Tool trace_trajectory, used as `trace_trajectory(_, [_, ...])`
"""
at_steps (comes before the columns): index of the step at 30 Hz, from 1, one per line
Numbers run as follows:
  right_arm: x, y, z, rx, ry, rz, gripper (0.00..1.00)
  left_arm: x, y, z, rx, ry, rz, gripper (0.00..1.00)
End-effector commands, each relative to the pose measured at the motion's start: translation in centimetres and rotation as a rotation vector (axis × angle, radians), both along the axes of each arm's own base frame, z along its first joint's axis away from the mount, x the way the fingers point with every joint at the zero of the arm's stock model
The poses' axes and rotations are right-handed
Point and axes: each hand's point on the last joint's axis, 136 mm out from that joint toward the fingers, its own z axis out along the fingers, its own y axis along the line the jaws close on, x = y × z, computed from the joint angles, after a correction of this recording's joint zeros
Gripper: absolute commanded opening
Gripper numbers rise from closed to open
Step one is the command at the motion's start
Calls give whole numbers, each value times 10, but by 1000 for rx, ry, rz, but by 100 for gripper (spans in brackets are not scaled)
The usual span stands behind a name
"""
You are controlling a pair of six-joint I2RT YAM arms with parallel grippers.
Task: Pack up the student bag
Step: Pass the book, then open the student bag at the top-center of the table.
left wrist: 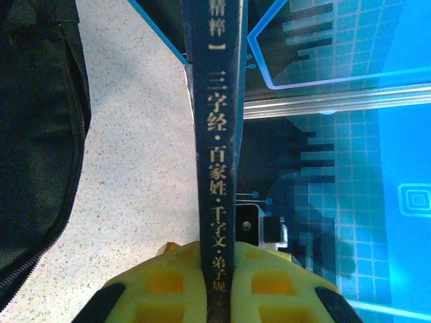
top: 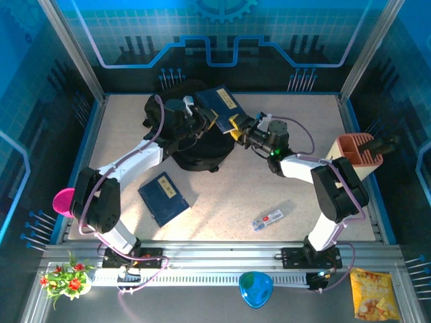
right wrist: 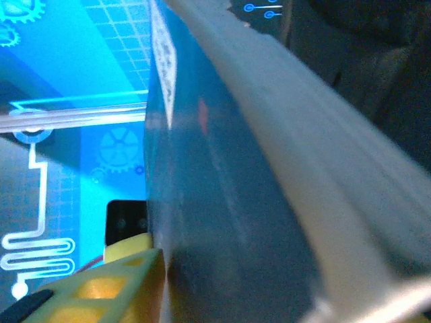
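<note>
as arms converge, left tool (left wrist: 219,272) and right tool (top: 234,126) clamp the book (top: 221,102).

Around the one student bag (top: 199,155) are two books, a raised book (top: 219,101) at its far edge and a flat book (top: 163,197) on its near side, plus one each of white packet (top: 268,219), pink bowl (top: 64,202), blue dish (top: 256,288), snack bag (top: 369,293), flower sprig (top: 66,277) and brown holder (top: 357,151).

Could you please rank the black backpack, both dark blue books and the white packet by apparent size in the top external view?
Black fabric backpack
Dark blue book lying flat and dark blue held book: alike, the held one nearer
Small white packet
</note>
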Motion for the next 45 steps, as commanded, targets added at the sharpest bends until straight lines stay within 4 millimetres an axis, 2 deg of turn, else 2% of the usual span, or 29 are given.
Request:
trace_trajectory(1, [4,4,23,39,-85,-12,32,-1,3,20,-26,-63,6,13])
trace_trajectory(3, [3,2,20,25,-84,-16,22,-2,4,14,-6,-51,4,17])
trace_trajectory(5, [2,-2,18,2,-87,-22,14,-5,7,3,36,-33,6,25])
trace_trajectory(6, [2,-5,18,-7,-88,-27,11,-7,9,-2,65,-28,7,30])
trace_trajectory(7, [-1,-11,9,-30,-74,-37,9,-9,13,-8,117,-28,4,37])
trace_trajectory(11, [-7,-39,4,-129,-90,-86,5,-20,29,-43,395,-29,-50,59])
trace_trajectory(14, [-13,-66,2,-201,-100,-130,5,-27,32,-66,531,-18,-124,66])
trace_trajectory(18, [-24,-101,-3,-336,-99,-185,4,-31,26,-88,656,-23,-237,68])
trace_trajectory(24, [-47,-144,-9,-536,-79,-268,4,-26,-5,-118,801,-9,-405,66])
trace_trajectory(27, [-56,-162,-13,-576,-55,-299,4,-25,-27,-128,880,-29,-497,62])
trace_trajectory(30, [-62,-176,-12,-595,-48,-319,4,-21,-39,-138,962,-22,-544,58])
trace_trajectory(37, [-70,-193,-12,-637,-37,-348,4,-14,-49,-151,1117,-13,-603,46])
trace_trajectory(45, [-72,-198,-15,-629,-24,-348,4,-11,-50,-167,1150,55,-636,31])
